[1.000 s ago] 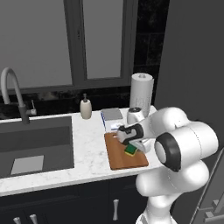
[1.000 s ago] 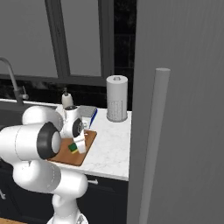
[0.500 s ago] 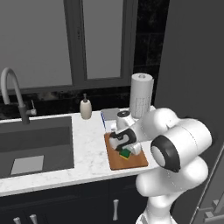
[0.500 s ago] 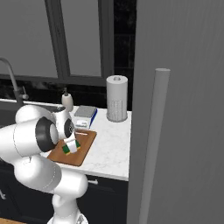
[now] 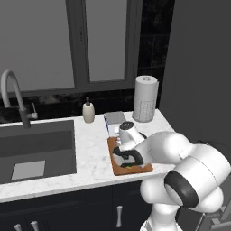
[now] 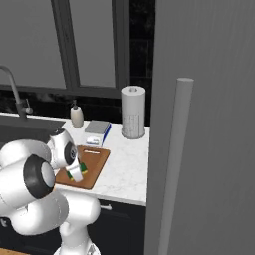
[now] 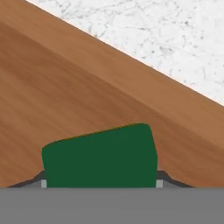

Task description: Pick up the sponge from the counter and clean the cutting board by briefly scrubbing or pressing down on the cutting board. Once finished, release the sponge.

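The sponge (image 7: 99, 156) is held between the two fingers of the gripper (image 6: 75, 173), green side facing the hand camera, and is pressed low over the cutting board (image 6: 95, 160). The jaws are closed on the sponge's sides. The board is laid on the counter (image 5: 92, 149), near its front edge and to the right of the sink (image 5: 36, 151). Farther back, a grey-and-white box (image 5: 115, 118), a soap bottle (image 5: 88, 111) and a paper towel roll (image 5: 145, 99) are seen against the wall.

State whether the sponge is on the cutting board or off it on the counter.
On the board. The sponge sits against the brown cutting board with the tool clamped round it; the counter lies beyond the board's edge.
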You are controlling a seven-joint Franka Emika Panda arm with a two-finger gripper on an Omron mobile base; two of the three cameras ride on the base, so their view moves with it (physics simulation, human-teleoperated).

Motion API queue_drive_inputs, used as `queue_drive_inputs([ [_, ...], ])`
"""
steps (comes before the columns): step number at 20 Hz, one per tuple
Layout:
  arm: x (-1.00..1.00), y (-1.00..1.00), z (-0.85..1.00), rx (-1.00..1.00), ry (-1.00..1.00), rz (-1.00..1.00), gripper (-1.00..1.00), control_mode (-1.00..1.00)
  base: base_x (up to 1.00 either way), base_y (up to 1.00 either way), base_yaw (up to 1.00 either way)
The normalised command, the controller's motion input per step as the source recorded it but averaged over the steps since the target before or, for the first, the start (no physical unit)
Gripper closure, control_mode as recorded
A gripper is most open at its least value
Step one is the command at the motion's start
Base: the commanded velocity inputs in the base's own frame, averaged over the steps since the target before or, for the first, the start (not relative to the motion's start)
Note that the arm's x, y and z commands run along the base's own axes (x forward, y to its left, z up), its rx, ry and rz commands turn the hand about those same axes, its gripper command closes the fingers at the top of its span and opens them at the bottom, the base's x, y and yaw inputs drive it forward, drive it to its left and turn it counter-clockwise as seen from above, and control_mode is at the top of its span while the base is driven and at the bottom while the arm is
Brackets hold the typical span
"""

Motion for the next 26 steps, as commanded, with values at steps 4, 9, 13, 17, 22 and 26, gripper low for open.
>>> queue_drive_inputs([
  [4,0.04,-0.35,-0.73,-0.08,0.15,-0.06,1.0,-1.0,0.0,0.0,0.0],
  [9,0.0,-0.59,-0.64,-0.08,0.15,-0.08,1.0,-1.0,0.0,0.0,0.0],
  [13,-0.02,-0.67,-0.61,-0.06,0.13,-0.05,1.0,-1.0,0.0,0.0,0.0],
  [17,-0.07,-0.76,-0.74,-0.06,0.0,-0.06,1.0,-1.0,0.0,0.0,0.0],
  [22,-0.2,-0.79,-0.72,-0.05,0.0,-0.08,1.0,-1.0,0.0,0.0,0.0],
  [26,-0.57,-0.82,-0.67,0.0,-0.05,-0.04,1.0,-1.0,0.0,0.0,0.0],
])
